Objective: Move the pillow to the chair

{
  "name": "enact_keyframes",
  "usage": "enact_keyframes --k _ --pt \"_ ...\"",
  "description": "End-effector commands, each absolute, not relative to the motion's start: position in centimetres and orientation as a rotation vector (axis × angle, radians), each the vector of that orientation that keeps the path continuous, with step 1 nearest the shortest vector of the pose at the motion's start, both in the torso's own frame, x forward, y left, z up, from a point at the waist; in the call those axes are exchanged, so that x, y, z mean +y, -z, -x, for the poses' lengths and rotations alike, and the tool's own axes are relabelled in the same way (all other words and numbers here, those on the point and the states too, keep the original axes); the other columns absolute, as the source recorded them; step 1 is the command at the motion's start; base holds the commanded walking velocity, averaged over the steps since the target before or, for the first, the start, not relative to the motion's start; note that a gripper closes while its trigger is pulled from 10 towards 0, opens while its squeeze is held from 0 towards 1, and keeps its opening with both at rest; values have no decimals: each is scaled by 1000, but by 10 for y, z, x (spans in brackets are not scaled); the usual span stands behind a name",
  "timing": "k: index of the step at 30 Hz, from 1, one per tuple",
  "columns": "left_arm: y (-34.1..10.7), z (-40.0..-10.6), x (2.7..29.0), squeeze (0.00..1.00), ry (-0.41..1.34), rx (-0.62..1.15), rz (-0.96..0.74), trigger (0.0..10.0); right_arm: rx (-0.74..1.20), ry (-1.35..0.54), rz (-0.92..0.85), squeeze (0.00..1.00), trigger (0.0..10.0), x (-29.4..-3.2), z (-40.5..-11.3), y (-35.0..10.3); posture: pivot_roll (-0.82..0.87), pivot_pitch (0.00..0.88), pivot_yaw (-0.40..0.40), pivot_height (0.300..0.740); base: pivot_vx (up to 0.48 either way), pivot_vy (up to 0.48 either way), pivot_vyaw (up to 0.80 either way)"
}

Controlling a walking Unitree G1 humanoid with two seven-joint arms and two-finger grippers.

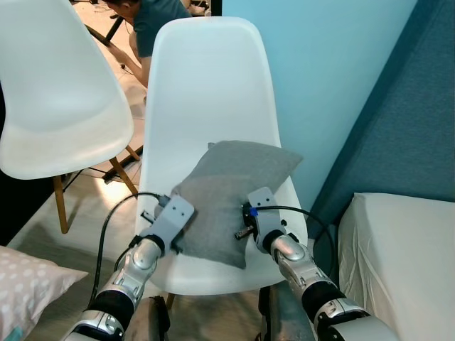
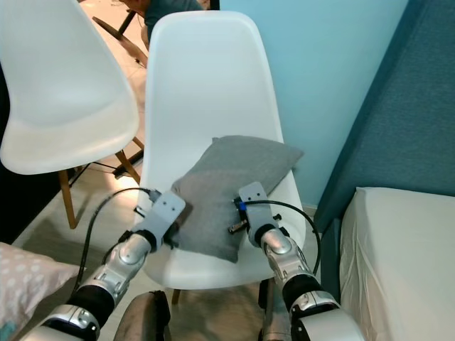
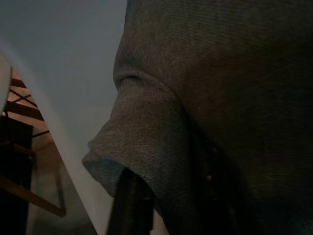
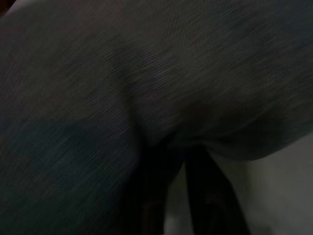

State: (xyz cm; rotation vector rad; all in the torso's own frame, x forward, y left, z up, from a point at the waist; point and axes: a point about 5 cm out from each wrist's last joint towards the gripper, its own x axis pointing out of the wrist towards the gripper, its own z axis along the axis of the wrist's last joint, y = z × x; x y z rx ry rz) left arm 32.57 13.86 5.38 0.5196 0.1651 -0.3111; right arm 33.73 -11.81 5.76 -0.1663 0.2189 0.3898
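A grey pillow point(image 1: 229, 186) lies tilted on the seat of a white shell chair point(image 1: 206, 85), its far end leaning against the backrest. My left gripper point(image 1: 176, 240) grips the pillow's near left edge, where the fabric bunches around a black finger point(image 3: 131, 203). At the near right edge my right gripper point(image 1: 243, 233) is shut on the pillow, and its dark fingers point(image 4: 208, 196) pinch the hem just above the seat. Both sets of fingertips are largely buried in the cloth.
A second white chair point(image 1: 57, 106) stands close on the left. A white mattress point(image 1: 405, 249) lies low on the right against a teal panel point(image 1: 419, 121) and a blue wall point(image 1: 334, 71). A dotted cushion point(image 1: 25, 284) lies at lower left. A person point(image 1: 153, 18) bends behind the chairs.
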Motion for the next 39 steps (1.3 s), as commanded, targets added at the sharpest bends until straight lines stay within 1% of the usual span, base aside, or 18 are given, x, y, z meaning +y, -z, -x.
enact_keyframes --k 1,6,8,13,15,19,23,24,25,26,28,29,30,34,35,36,37,39 --pt "-45 -320 135 1000 345 201 -504 10000 161 -390 130 1000 10000 -115 -341 -67 -45 150 -37 565 0 0 0" --pt "-47 -321 142 1000 293 193 -478 10000 157 -379 104 1000 10000 -118 -341 -67 -48 136 -32 565 0 0 0" --pt "-50 -320 152 1000 263 185 -472 10000 160 -375 101 1000 10000 -122 -340 -64 -47 126 -33 565 0 0 0" --pt "-49 -318 160 1000 235 191 -472 10000 174 -374 108 1000 10000 -127 -337 -61 -45 111 -36 565 0 0 0" --pt "-50 -313 166 1000 205 193 -440 10000 194 -374 126 1000 10000 -135 -332 -54 -43 105 -37 565 0 0 0" --pt "-48 -304 169 1000 184 190 -390 10000 215 -356 140 1000 10000 -145 -325 -46 -38 98 -42 565 0 0 0" --pt "-39 -285 174 1000 163 234 -327 10000 272 -218 215 1000 10000 -166 -319 -35 -30 87 -45 565 0 0 0" --pt "-37 -282 177 1000 148 245 -313 10000 275 -188 222 290 10000 -171 -319 -35 -29 86 -45 565 0 0 0" --pt "-37 -279 182 898 121 252 -296 10000 267 -161 223 0 10000 -175 -319 -36 -28 85 -45 565 0 0 0" --pt "-37 -276 189 0 77 260 -270 10000 259 -131 223 0 10000 -180 -319 -38 -25 86 -45 565 0 0 0" --pt "-37 -275 193 0 47 265 -253 10000 254 -113 220 0 10000 -183 -320 -38 -24 85 -44 565 0 0 0" --pt "-40 -271 211 0 -104 261 -203 10000 235 -54 234 0 10000 -193 -320 -42 -17 79 -42 565 0 0 0" --pt "-40 -271 211 0 -104 261 -203 10000 235 -54 234 0 10000 -193 -320 -42 -17 79 -42 565 0 0 0" --pt "-51 -270 234 0 -285 208 -215 10000 195 59 231 0 10000 -208 -320 -48 -13 68 -39 565 0 0 0" --pt "-51 -270 234 0 -285 208 -215 10000 195 59 231 0 10000 -208 -320 -48 -13 68 -39 565 0 0 0" --pt "-61 -271 242 0 -367 173 -199 10000 172 93 201 0 10000 -210 -321 -51 -20 65 -33 565 0 0 0" --pt "-65 -272 245 0 -396 158 -188 10000 163 100 189 0 10000 -210 -321 -52 -20 65 -33 565 0 0 0" --pt "-74 -276 247 0 -422 123 -171 10000 138 94 160 0 10000 -207 -324 -57 -21 62 -27 565 0 0 0"
